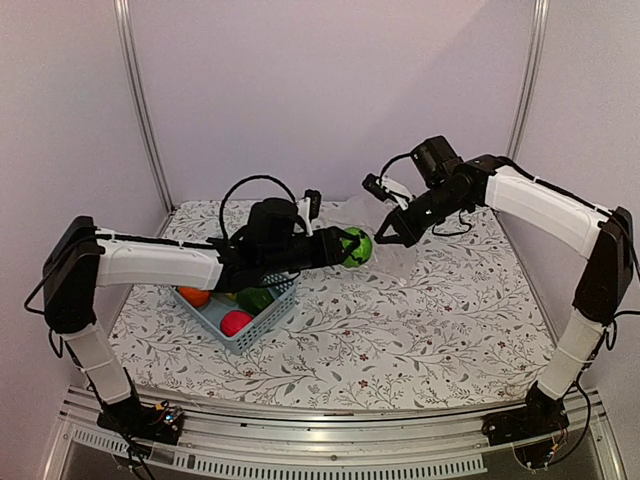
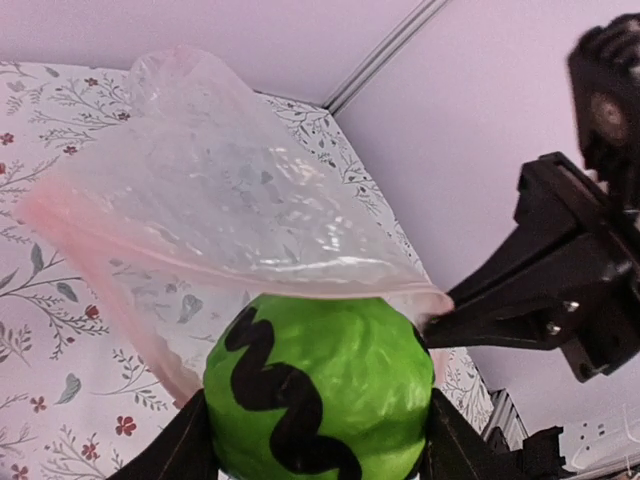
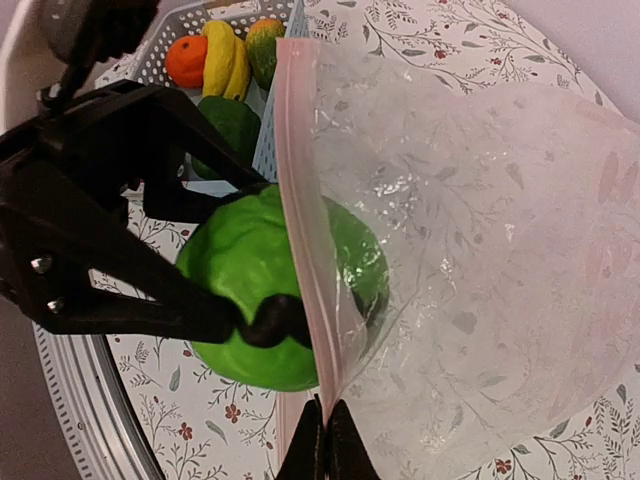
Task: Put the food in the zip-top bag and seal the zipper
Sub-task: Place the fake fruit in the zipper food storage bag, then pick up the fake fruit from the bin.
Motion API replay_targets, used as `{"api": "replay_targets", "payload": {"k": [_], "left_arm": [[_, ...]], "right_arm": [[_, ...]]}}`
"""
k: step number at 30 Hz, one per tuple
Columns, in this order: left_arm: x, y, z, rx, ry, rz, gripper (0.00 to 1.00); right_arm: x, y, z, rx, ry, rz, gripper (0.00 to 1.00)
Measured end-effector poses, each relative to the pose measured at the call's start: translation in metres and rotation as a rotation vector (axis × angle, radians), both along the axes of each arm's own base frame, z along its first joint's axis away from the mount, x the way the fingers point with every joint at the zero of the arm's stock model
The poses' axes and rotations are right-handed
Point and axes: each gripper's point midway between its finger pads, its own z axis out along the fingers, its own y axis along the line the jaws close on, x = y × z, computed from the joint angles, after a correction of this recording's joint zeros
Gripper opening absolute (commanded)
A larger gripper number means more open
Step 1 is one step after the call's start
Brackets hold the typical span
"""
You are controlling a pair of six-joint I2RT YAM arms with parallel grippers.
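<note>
Left gripper [image 1: 350, 246] is clamped on a green ball [image 2: 315, 385] with a black zigzag stripe, one finger on each side of it, held off the flower-patterned table [image 1: 400, 330] that spreads beneath both arms. Right gripper [image 3: 325, 445] faces it from just beyond the ball, with its fingers pressed together on the mouth edge of the zip-top bag [image 3: 480, 250].

The bag hangs from that pinch, clear and crinkled. Its body stretches away from the left gripper, and its mouth gapes toward the ball. The zipper [image 3: 298, 200], a pale pinkish strip, runs from the right gripper's fingertips across the face of the ball. The far part of the ball shows through the plastic and the near part is outside it, so the ball sits in the mouth.

Behind the left gripper, under its forearm, a light blue basket [image 1: 265, 318] rests on the table. It holds an orange [image 3: 186, 60], a banana [image 3: 225, 58], a mango [image 3: 263, 45], a dark green piece [image 3: 232, 125] and a pinkish-red ball [image 1: 236, 322].
</note>
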Motion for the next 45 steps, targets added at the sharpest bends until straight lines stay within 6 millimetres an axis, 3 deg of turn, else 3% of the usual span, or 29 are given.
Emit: {"api": "replay_targets", "payload": {"k": [5, 9, 16, 20, 23, 25, 28, 32, 35, 37, 38, 39, 45], "left_arm": [[0.023, 0.006, -0.032, 0.014, 0.08, 0.085, 0.2], [0.034, -0.003, -0.024, -0.016, 0.08, 0.092, 0.24], [0.041, -0.028, 0.013, -0.125, 0.065, 0.039, 0.8], [0.038, -0.031, 0.013, -0.123, 0.081, 0.021, 0.85], [0.032, -0.03, 0.016, -0.103, 0.073, 0.012, 0.85], [0.026, -0.028, 0.028, -0.091, 0.035, -0.007, 0.85], [0.008, -0.029, 0.064, -0.103, -0.061, -0.072, 0.84], [-0.025, -0.028, 0.121, -0.165, -0.198, -0.169, 0.83], [-0.039, -0.017, 0.139, -0.17, -0.249, -0.188, 0.81], [-0.045, -0.003, 0.135, -0.126, -0.255, -0.172, 0.79], [-0.043, 0.006, 0.115, -0.057, -0.229, -0.143, 0.79], [-0.046, 0.015, 0.119, -0.049, -0.233, -0.126, 0.79], [-0.05, 0.094, 0.04, 0.27, -0.098, 0.065, 0.81]], "right_arm": [[-0.012, -0.001, 0.023, 0.043, -0.032, 0.016, 0.0], [-0.021, -0.001, 0.027, 0.067, -0.017, 0.039, 0.0], [-0.028, 0.003, 0.017, 0.08, 0.034, 0.066, 0.0], [-0.02, -0.002, 0.03, 0.099, 0.024, 0.045, 0.0], [-0.002, -0.017, 0.048, 0.13, 0.0, -0.007, 0.0], [0.012, -0.03, 0.056, 0.142, -0.014, -0.052, 0.0], [0.027, -0.048, 0.055, 0.137, -0.019, -0.111, 0.0], [0.032, -0.054, 0.046, 0.11, -0.019, -0.137, 0.0], [0.033, -0.057, 0.035, 0.086, -0.012, -0.148, 0.0], [0.032, -0.059, 0.028, 0.068, -0.005, -0.157, 0.0], [0.032, -0.061, 0.024, 0.06, -0.004, -0.159, 0.0], [0.031, -0.062, 0.021, 0.054, -0.005, -0.16, 0.0], [0.012, -0.073, 0.016, 0.035, -0.023, -0.149, 0.0]]}}
